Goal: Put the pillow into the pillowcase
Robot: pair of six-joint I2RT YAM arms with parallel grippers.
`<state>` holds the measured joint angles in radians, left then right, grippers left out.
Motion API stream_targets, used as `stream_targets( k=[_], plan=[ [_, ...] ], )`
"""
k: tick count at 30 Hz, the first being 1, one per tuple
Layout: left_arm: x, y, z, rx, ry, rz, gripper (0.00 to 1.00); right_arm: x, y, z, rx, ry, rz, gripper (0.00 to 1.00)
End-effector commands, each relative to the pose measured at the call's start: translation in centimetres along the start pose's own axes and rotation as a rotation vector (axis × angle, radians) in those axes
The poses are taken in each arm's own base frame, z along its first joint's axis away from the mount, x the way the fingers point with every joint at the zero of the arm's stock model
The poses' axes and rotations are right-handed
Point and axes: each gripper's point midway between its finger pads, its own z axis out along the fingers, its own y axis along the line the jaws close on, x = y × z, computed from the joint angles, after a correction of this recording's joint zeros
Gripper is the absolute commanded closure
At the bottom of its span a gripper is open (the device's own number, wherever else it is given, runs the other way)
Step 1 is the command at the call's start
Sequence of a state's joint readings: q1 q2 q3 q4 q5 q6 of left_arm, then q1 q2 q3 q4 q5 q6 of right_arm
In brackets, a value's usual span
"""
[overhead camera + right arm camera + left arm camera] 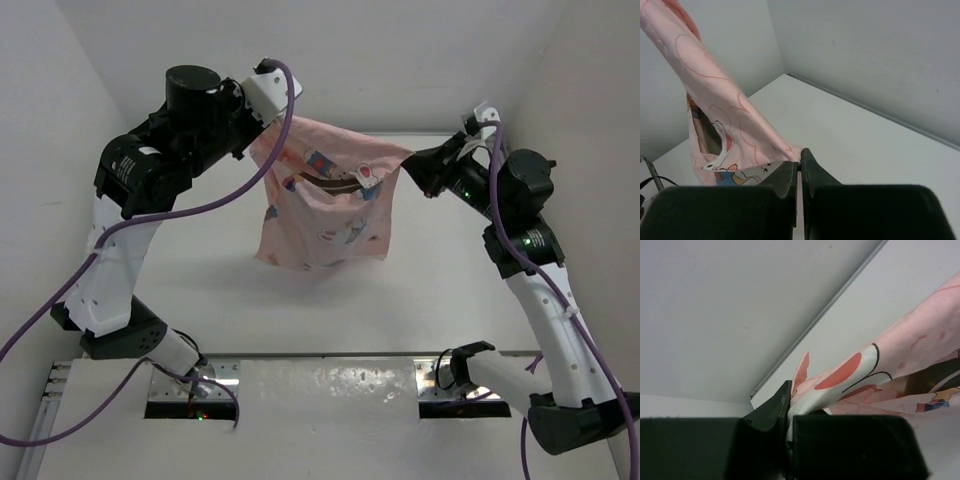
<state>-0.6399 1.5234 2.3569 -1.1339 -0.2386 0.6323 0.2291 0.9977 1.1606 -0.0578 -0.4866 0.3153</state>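
White tabletop (330, 310) — matte, unmarked. White back wall (380, 60) and side walls (40, 100) enclose it. Near edge: left metal plate (225, 377) and right metal plate (428, 388) — white panel (330, 390) between.

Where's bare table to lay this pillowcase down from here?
Bare table runs from under the hanging pillowcase toward the near edge. Crowded: the span between the left pincer and the right pincer, filled by its stretched top edge.
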Motion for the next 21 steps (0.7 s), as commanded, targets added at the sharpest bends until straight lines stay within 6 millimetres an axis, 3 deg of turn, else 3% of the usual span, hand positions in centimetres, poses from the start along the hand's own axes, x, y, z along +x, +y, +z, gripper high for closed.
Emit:
stream_targets(
  k=[1, 3, 4, 5, 6, 8, 9, 11, 12, 14, 15, 16, 18, 19, 21],
  plan=[
    [-1.7, 3.4, -1.3, -0.141, -0.068, -0.049, 1.0, -1.8, -0.6, 0.2, 0.019, -0.028, -0.028, 1.0],
    [-1.2, 2.3, -0.1, -0.105, -0.048, -0.048, 1.0, 0.9, -1.6, 1.2, 0.029, 0.099, 0.017, 1.0],
    [-1.2, 1.8, 0.5, -0.088, -0.044, -0.064, 1.0, 1.9, -2.0, 1.5, 0.032, 0.147, 0.003, 0.93],
    [-1.4, 1.3, 0.9, -0.064, -0.056, -0.071, 1.0, 2.7, -2.6, 1.7, 0.05, 0.191, 0.011, 0.81],
    [-1.5, 1.0, 1.1, -0.052, -0.061, -0.079, 1.0, 4.2, -3.4, 2.1, 0.08, 0.269, 0.039, 0.49],
    [-2.0, 0.0, 1.9, -0.011, -0.077, -0.096, 1.0, 5.0, -5.3, 1.9, 0.176, 0.324, 0.004, 0.31],
    [-2.2, -0.5, 2.0, 0.008, -0.083, -0.094, 1.0, 5.6, -5.4, 1.8, 0.191, 0.346, -0.008, 0.12],
    [-2.5, -1.4, 2.6, 0.033, -0.083, -0.095, 1.0, 4.5, -5.4, 1.2, 0.22, 0.3, -0.073, 0.04],
    [-2.6, -1.9, 2.8, 0.05, -0.087, -0.095, 1.0, 4.6, -4.9, 1.6, 0.206, 0.264, -0.091, 0.04],
    [-2.8, -2.2, 3.3, 0.063, -0.09, -0.1, 1.0, 2.7, -3.6, 1.0, 0.178, 0.181, -0.138, 0.1],
    [-2.8, -2.3, 3.4, 0.066, -0.088, -0.101, 1.0, 2.5, -2.5, 1.3, 0.148, 0.16, -0.147, 0.18],
    [-2.8, -2.4, 3.7, 0.067, -0.087, -0.101, 1.0, 2.0, -1.8, 1.2, 0.13, 0.144, -0.153, 0.4],
    [-2.7, -2.3, 4.0, 0.06, -0.078, -0.104, 1.0, 2.1, 0.4, 1.7, 0.053, 0.133, -0.169, 0.6],
    [-2.6, -2.3, 4.1, 0.057, -0.075, -0.103, 1.0, 2.2, 1.2, 1.9, 0.02, 0.129, -0.187, 0.64],
    [-2.5, -2.0, 4.2, 0.038, -0.065, -0.106, 1.0, 3.1, 4.3, 2.1, -0.114, 0.126, -0.216, 0.51]
  ],
)
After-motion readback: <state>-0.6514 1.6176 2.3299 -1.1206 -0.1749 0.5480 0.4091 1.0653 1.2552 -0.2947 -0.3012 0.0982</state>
